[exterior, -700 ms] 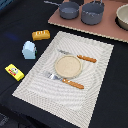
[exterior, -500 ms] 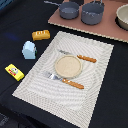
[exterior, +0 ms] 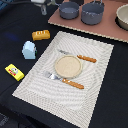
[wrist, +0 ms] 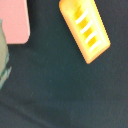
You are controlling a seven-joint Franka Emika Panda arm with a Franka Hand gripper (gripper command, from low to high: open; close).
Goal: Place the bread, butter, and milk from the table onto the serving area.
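The bread (exterior: 41, 34), an orange loaf with pale slashes, lies on the dark table beyond the far left corner of the serving area (exterior: 95, 85). It also shows in the wrist view (wrist: 85, 30), with part of a finger at the left edge. The light-blue milk (exterior: 29, 49) stands just off the mat's left edge. The yellow butter (exterior: 14, 72) lies nearer the front left. My gripper (exterior: 42, 4) is only partly in view at the exterior view's top edge, above and behind the bread. Its jaws are partly visible.
A tan plate (exterior: 68, 65) sits mid-mat between an orange-handled fork (exterior: 62, 79) and knife (exterior: 80, 57). A pinkish-brown board (exterior: 107, 30) at the back carries two grey pots (exterior: 69, 10) (exterior: 92, 12) and a bowl (exterior: 123, 17). The board's corner shows in the wrist view (wrist: 14, 20).
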